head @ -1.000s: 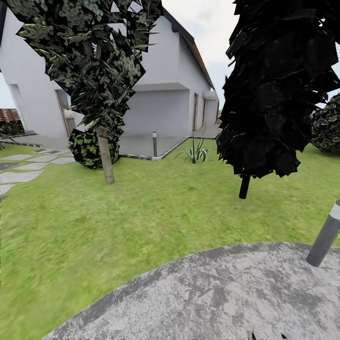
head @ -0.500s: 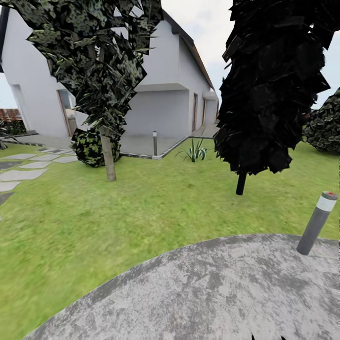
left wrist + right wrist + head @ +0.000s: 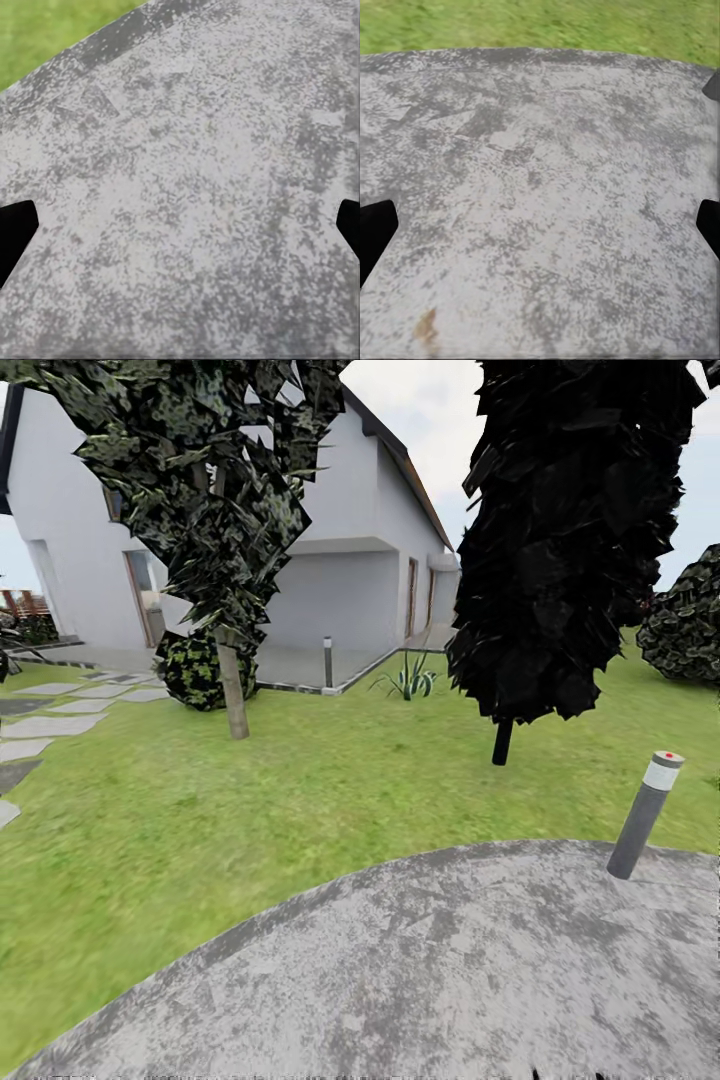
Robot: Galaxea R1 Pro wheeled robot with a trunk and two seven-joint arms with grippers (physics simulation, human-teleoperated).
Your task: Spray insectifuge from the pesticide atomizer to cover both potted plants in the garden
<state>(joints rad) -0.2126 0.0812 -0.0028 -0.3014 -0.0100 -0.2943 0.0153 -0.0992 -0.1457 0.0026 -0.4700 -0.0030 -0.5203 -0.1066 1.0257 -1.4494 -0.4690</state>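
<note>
Both grippers hang spread wide with nothing between them: on the left wrist view the left gripper (image 3: 180,225) shows two dark fingertips (image 3: 15,232) at opposite edges of the picture, over a mottled grey paved pad (image 3: 195,187) with a wedge of lawn (image 3: 52,30) beyond its curved rim. On the right wrist view the right gripper (image 3: 540,229) is likewise parted, one black fingertip (image 3: 373,234) at each side, above the same speckled stone, which carries a small rust-brown stain (image 3: 426,327); a band of grass runs along the far edge. From the head view, the rounded grey pad fills the near ground, a short grey bollard light (image 3: 643,813) with a white band and red top standing at its right rim. Lawn stretches beyond to two dark-leaved trees, one at left (image 3: 200,510) and a blacker one at right (image 3: 570,530). A round bush (image 3: 195,670) sits behind the left trunk, a spiky grass-like plant (image 3: 408,682) farther off near a white house (image 3: 350,550). Flat stepping stones (image 3: 45,725) trail away at far left. Neither the pesticide atomizer nor the potted plants can be made out on this stretch of garden.
</note>
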